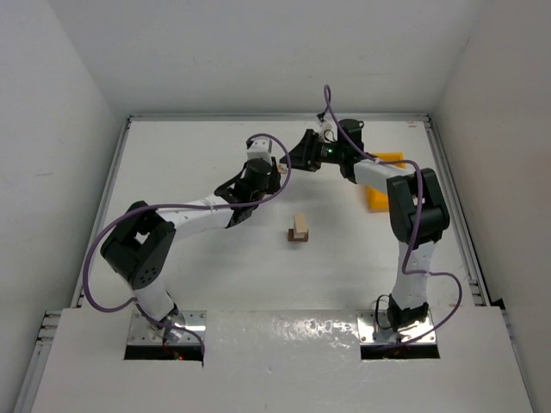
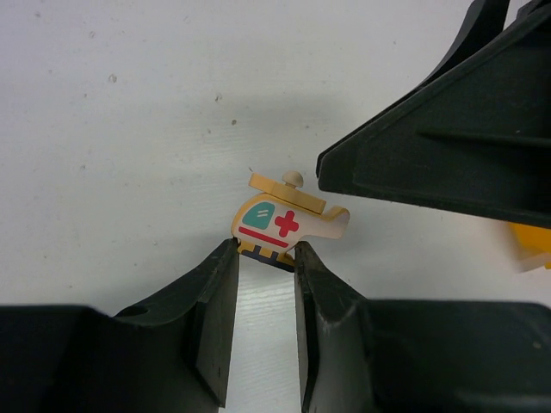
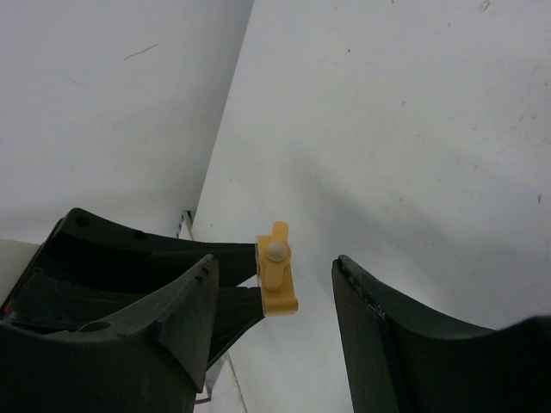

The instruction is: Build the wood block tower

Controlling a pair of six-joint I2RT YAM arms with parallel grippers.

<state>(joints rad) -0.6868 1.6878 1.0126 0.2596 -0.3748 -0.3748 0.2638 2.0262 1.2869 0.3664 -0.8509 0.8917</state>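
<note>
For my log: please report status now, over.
Left pincer shut on helicopter block. Right pincer open around its rotor, not gripping. Block stack stands mid-table. No obstacle seen.

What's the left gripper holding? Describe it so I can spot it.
On the white table, look beyond the central block stack. Pinched in the left gripper is a toy helicopter. Unlike the plain blocks, it has a cream body, red cross, teal window and yellow rotor.
</note>
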